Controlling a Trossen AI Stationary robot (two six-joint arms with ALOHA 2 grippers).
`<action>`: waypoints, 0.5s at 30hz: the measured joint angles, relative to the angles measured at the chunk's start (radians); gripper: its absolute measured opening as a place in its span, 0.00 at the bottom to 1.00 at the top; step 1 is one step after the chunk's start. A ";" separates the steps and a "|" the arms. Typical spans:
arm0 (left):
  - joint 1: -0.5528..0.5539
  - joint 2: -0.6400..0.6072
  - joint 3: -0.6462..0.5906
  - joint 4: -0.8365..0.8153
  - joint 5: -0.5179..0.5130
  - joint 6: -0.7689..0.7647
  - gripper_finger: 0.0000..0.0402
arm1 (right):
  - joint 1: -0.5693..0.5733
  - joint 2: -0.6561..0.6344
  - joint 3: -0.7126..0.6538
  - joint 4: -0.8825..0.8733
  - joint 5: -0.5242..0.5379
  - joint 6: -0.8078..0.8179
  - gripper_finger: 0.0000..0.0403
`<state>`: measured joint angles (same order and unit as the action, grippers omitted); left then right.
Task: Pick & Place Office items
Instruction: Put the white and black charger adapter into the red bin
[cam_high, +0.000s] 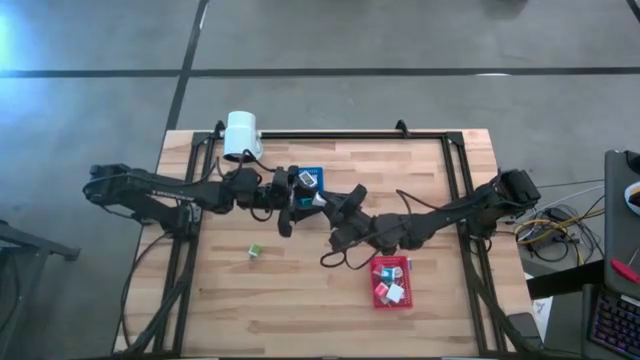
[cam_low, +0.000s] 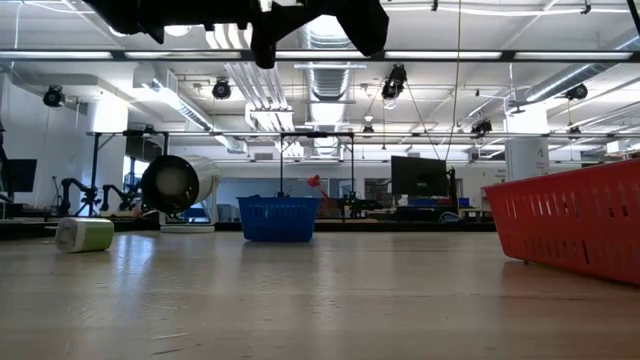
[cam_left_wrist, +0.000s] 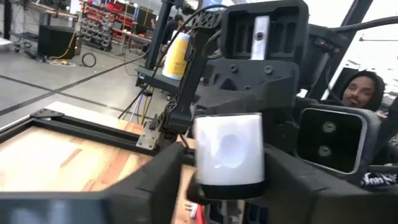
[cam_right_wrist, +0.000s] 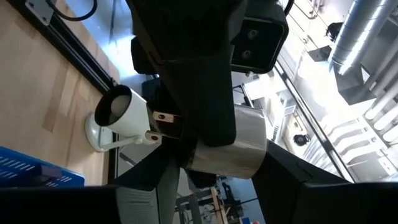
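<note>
Left gripper (cam_high: 296, 208) and right gripper (cam_high: 322, 205) meet mid-air beside the blue tray (cam_high: 312, 176) — both appear to clasp one white block (cam_left_wrist: 228, 155). A green-white piece (cam_high: 256, 250) lies alone on the table (cam_high: 300, 300); more pieces fill the red tray (cam_high: 377, 297).

Bright ceiling strip lights (cam_low: 90, 57) glare in the low view; the white block (cam_left_wrist: 228, 155) looks blurred and washed out in the left wrist view; shadows stay soft
</note>
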<state>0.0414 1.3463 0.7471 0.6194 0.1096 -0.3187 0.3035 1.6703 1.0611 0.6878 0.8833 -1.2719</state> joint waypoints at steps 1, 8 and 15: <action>0.001 -0.003 0.000 -0.007 -0.002 0.000 0.54 | 0.000 0.000 -0.001 -0.001 0.001 0.000 0.38; 0.002 -0.049 0.000 -0.063 -0.004 0.053 0.78 | 0.013 -0.001 -0.004 0.003 0.013 -0.001 0.38; 0.002 -0.191 0.000 -0.233 0.014 0.150 0.81 | 0.045 -0.050 -0.024 0.000 0.024 -0.003 0.38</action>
<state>0.0437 1.1550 0.7471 0.3862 0.1239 -0.1687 0.3489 1.6201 1.0373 0.6880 0.9078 -1.2751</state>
